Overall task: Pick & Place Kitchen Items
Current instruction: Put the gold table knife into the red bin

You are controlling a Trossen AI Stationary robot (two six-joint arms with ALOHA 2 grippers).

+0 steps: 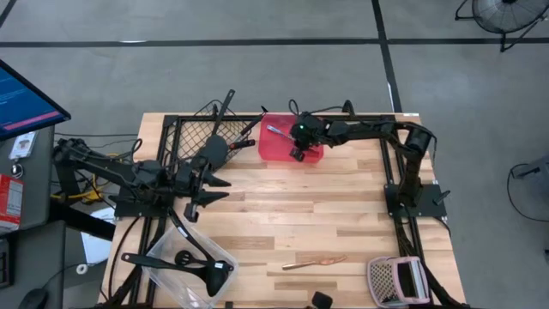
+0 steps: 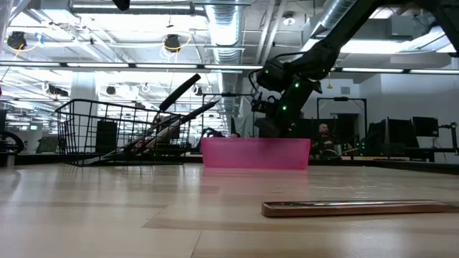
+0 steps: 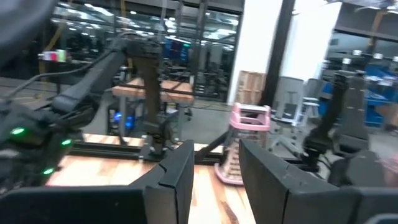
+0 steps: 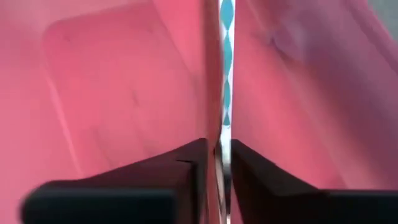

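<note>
My right gripper reaches down into the red tray, opening around a slim silver utensil with a teal-and-white pattern. In the low view the gripper dips behind the tray's wall. My left gripper hovers open and holding nothing at the table's left, beside the black wire basket. Black long-handled utensils lean in the basket. A copper stick lies flat on the table near the front. My right gripper has the slim utensil between its two fingers. It comes slanting down from the table's right, and the fingers lie along the utensil. The utensil runs on ahead of the fingertips over the tray's floor; whether its far end rests there, I cannot tell.
A clear tub with black utensils stands at the front left. A pinkish mesh item sits at the front right, a small black piece at the front edge. Bare wood lies across the table's middle.
</note>
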